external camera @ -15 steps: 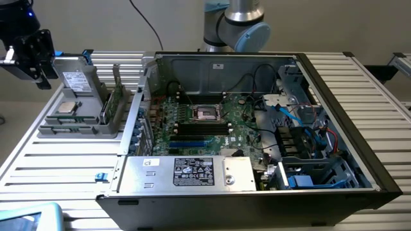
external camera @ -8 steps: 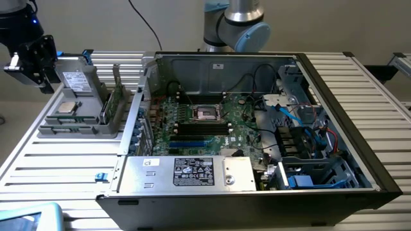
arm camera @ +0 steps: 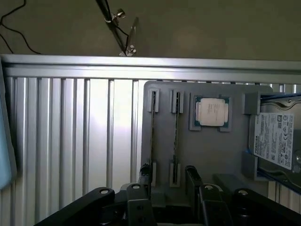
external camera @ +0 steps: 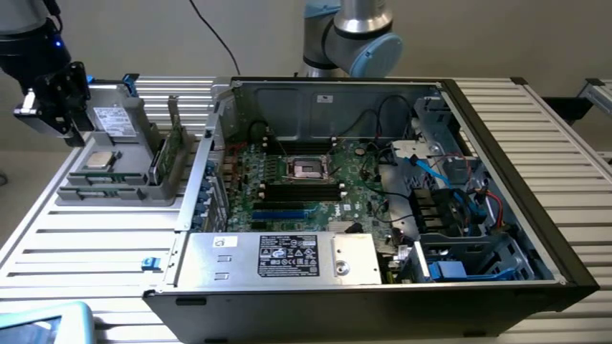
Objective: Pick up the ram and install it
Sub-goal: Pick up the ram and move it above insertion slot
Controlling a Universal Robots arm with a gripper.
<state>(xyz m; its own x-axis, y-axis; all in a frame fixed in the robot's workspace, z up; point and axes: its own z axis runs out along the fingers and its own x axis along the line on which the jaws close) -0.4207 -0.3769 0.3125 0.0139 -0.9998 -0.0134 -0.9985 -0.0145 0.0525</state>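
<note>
At the upper left of the exterior view, the black two-finger gripper [external camera: 65,118] is hovering with its fingers [arm camera: 194,181] spread apart and gripping nothing, above the grey plastic holder tray [external camera: 115,192]. The slim green ram sticks are standing on edge at the tray's front side.

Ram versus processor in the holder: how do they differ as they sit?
The ram is a long, slim green stick; the processor is a square silver chip. The ram stands on edge in a slot; the processor lies flat, face up. Both sit in the grey holder.
</note>
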